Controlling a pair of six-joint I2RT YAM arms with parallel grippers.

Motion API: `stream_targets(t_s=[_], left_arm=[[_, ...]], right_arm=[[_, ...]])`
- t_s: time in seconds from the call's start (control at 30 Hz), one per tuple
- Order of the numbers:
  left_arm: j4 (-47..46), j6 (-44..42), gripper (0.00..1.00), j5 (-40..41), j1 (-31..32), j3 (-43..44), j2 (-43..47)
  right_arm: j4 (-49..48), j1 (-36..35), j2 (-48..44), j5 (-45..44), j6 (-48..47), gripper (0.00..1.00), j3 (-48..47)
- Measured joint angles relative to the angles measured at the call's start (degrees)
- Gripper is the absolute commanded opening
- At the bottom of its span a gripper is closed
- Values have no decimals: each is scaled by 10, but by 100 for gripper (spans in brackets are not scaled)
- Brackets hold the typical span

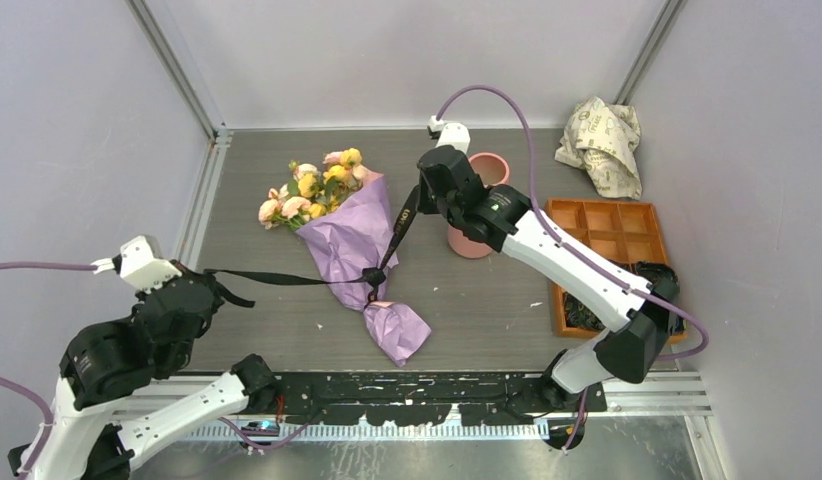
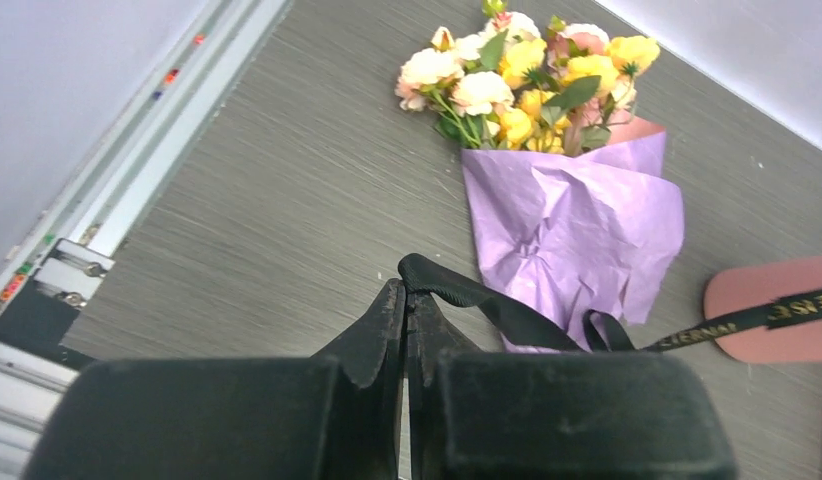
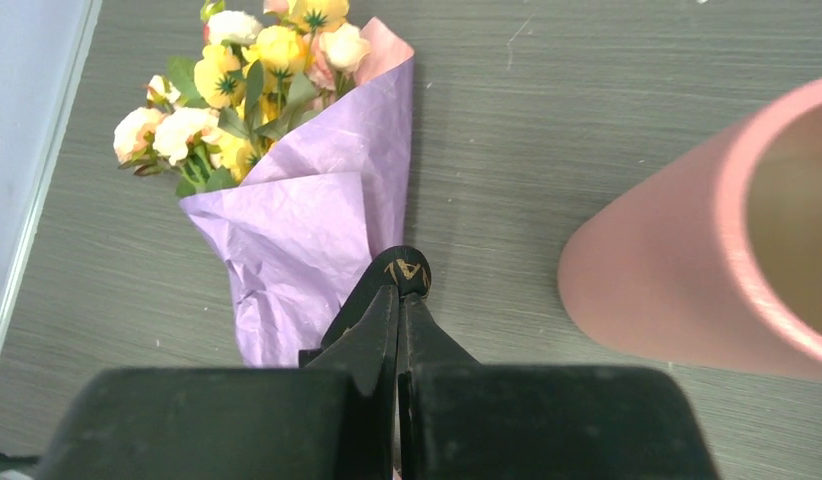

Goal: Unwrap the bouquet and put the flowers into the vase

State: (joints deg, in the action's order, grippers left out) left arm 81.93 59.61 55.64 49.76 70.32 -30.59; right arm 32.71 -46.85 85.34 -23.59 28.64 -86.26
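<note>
The bouquet (image 1: 342, 240) lies on the table in its lilac paper cone, with the flowers (image 1: 312, 185) pointing to the far left. The black ribbon (image 1: 287, 278) is still wound round the cone's neck, and its two ends are stretched apart. My left gripper (image 1: 215, 281) is shut on the left end, a ribbon (image 2: 487, 300) that runs taut from its tips (image 2: 405, 290). My right gripper (image 1: 415, 198) is shut on the other end, gold-lettered ribbon (image 3: 407, 268) showing at its tips (image 3: 399, 292). The salmon-pink vase (image 1: 469, 243) stands upright just right of the bouquet, partly hidden by my right arm.
An orange compartment tray (image 1: 607, 230) sits at the right, with dark material at its near end. Crumpled printed white paper (image 1: 602, 140) lies in the far right corner. Walls close in the table on three sides.
</note>
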Motion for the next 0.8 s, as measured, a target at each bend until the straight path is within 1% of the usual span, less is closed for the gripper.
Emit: stream_targets(t_s=[0.17, 0.43, 0.63, 0.8], left_arm=[[41, 21, 3, 30, 0, 14, 7], [89, 52, 5, 75, 0, 64, 3], [93, 65, 6, 104, 0, 97, -5], [93, 93, 8, 126, 0, 119, -27]], right_arm=[[11, 8, -22, -28, -14, 1, 0], [28, 28, -25, -44, -27, 1, -5], [34, 39, -18, -47, -37, 1, -33], [39, 49, 1, -47, -48, 1, -61]])
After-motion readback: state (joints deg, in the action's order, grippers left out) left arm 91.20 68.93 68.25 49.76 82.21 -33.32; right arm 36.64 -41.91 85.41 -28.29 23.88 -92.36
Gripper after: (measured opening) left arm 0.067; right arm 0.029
